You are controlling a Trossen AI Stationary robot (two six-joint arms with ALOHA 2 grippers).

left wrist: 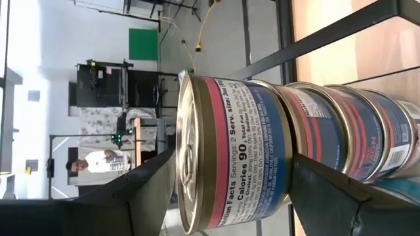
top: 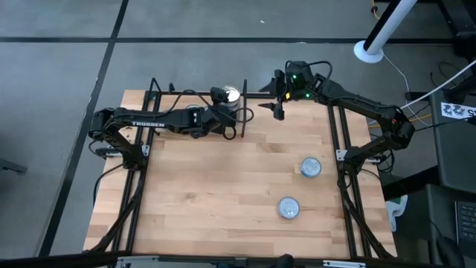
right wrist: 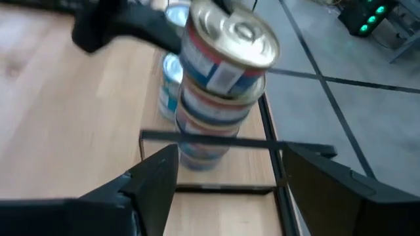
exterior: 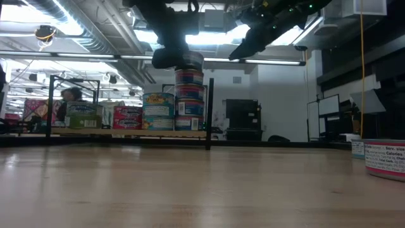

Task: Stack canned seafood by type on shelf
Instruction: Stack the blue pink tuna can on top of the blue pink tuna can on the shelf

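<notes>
A stack of several red-and-blue labelled tins (exterior: pixel 190 101) stands on the wooden shelf (top: pixel 223 186) at its far edge, beside the short black divider bar (top: pixel 244 112). My left gripper (left wrist: pixel 233 156) is part open around the top tin (left wrist: pixel 236 151), which has a pale gold lid and sits a little askew in the right wrist view (right wrist: pixel 226 46). My right gripper (top: pixel 279 110) hovers open just right of the stack, nothing between its fingers (right wrist: pixel 230 152). Two silver-topped tins (top: pixel 310 167) (top: pixel 288 208) lie flat on the shelf's right half. My left gripper has the top tin between its two fingers, one finger (left wrist: pixel 144 190) at the lid's rim (left wrist: pixel 187 157) and the other (left wrist: pixel 328 190) at the bottom rim (left wrist: pixel 283 154). The fingers come nearly level from the table's left. The tin sits on the stack, slightly tilted.
More tins stand in low piles left of the stack (exterior: pixel 158 111) (exterior: pixel 126 117). A thin black frame rail (right wrist: pixel 210 139) crosses in front of the stack. Two tins show at the low view's right edge. A white post (top: pixel 379 33) and cables lie beyond the table's right side.
</notes>
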